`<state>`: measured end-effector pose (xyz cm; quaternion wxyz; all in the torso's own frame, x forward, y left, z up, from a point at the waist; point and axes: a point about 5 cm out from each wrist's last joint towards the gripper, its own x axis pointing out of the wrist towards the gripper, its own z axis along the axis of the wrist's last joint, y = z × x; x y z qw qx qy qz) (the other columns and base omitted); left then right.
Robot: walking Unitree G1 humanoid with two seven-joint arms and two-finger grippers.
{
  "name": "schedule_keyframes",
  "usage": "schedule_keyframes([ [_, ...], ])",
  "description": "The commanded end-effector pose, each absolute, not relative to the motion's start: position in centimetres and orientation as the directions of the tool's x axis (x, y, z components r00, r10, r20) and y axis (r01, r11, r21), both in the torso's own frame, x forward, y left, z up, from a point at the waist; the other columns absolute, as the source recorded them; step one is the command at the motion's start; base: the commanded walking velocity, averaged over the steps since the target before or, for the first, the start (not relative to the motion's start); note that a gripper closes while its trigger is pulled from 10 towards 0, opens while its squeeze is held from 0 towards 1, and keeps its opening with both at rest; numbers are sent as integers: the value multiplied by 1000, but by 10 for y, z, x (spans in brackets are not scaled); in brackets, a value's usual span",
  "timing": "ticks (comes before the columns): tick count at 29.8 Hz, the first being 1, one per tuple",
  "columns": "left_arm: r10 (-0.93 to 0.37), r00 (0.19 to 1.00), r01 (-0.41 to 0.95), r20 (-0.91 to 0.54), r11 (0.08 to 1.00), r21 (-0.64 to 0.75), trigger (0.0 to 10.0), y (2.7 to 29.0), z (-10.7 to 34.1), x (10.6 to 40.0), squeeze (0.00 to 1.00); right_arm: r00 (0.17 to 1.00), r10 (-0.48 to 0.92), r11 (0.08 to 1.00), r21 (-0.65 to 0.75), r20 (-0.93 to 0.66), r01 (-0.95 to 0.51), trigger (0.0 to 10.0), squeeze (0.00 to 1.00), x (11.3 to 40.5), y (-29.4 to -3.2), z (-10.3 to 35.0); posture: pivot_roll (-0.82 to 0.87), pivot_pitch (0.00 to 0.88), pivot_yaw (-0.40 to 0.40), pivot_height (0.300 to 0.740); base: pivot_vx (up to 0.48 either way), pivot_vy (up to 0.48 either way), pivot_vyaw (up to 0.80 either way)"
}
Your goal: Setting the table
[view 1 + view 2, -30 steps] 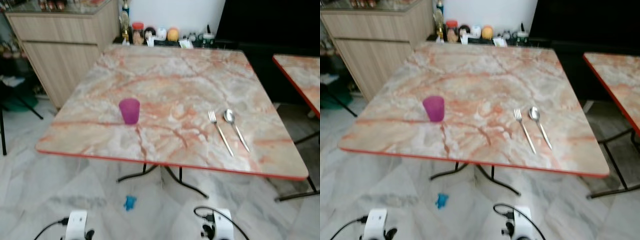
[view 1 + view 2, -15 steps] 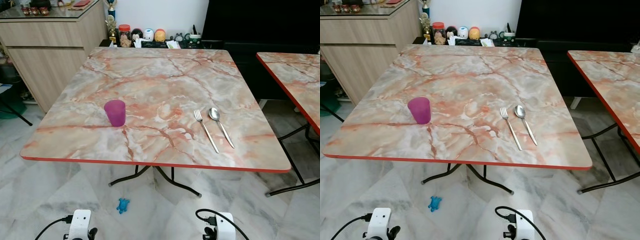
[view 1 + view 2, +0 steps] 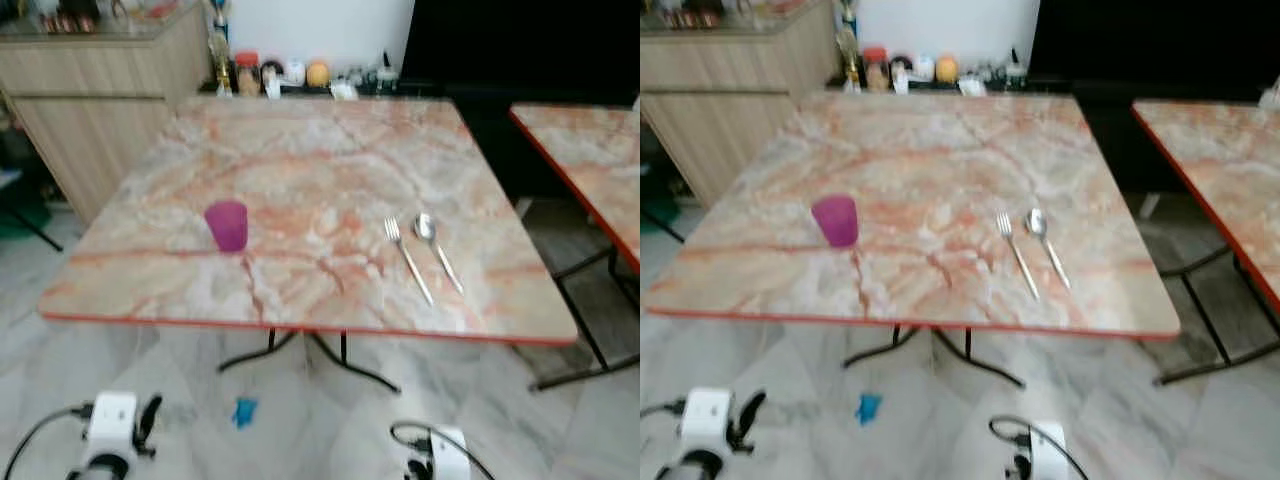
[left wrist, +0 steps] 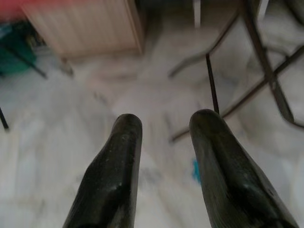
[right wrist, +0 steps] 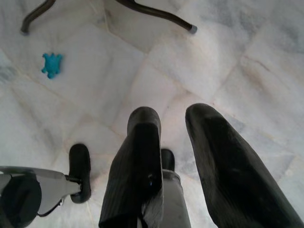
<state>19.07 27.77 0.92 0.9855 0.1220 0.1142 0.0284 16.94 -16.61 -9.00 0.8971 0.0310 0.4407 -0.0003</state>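
Observation:
A purple cup (image 3: pixel 227 225) stands upright on the left part of the marble table (image 3: pixel 310 160), near its front edge. A fork (image 3: pixel 409 260) and a spoon (image 3: pixel 437 251) lie side by side on the right part, handles toward me. Both arms hang low in front of the table, above the floor. In the left wrist view my left gripper (image 4: pixel 164 126) is open, with nothing between its fingers and the floor and table legs beyond. My right gripper (image 5: pixel 173 118) is open too and points down at the tiles.
A second marble table (image 3: pixel 590 150) stands to the right, with a gap between the two. A wooden cabinet (image 3: pixel 90 95) is at the back left, and jars and small items (image 3: pixel 290 75) line the far wall. A small blue toy (image 3: pixel 243 411) lies on the floor under the table.
My left wrist has risen and swung to the left at the bottom of the view. The picture has blurred and shifted slightly. Cup, fork and spoon keep their places on the table.

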Motion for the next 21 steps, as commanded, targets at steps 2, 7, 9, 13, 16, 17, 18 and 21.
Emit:
schedule_keyframes([
  [2, 79, 994, -56, -73, 961, 270, 10000, 277, 45, 188, 0, 618, 20, 998, 55, -786, 37, 10000, 0, 170, -168, -89, 152, 19, -28, 740, 0, 0, 0],
  [7, 140, 985, -165, 106, 942, 292, 10000, 276, 92, 193, 0, 617, 25, 998, 54, -786, 27, 10000, 0, 171, -169, -89, 175, 21, -43, 740, 0, 0, 0],
  [9, 157, 972, -202, 174, 940, 276, 10000, 273, 109, 201, 0, 625, 30, 998, 60, -780, 28, 10000, 0, 172, -169, -88, 178, 20, -44, 740, 0, 0, 0],
  [13, 133, 953, -199, 271, 952, 232, 10000, 252, 143, 231, 0, 633, 27, 997, 64, -774, 36, 10000, 0, 173, -169, -88, 181, 16, -48, 740, 0, 0, 0],
  [16, 69, 954, -126, 291, 975, 182, 10000, 230, 155, 254, 0, 628, 22, 997, 61, -778, 40, 10000, 0, 172, -169, -88, 171, 13, -46, 740, 0, 0, 0],
  [17, 23, 956, -70, 293, 986, 151, 10000, 216, 161, 269, 0, 625, 19, 997, 60, -781, 45, 10000, 0, 172, -169, -88, 166, 8, -43, 740, 0, 0, 0],
  [18, 23, 956, -70, 293, 986, 151, 10000, 216, 161, 269, 0, 625, 19, 997, 60, -781, 45, 10000, 0, 172, -169, -88, 166, 8, -43, 740, 0, 0, 0],
  [21, -1, 960, -28, 282, 995, 98, 10000, 204, 160, 288, 0, 623, 12, 997, 58, -782, 54, 10000, 0, 171, -170, -89, 154, 3, -39, 740, 0, 0, 0],
])
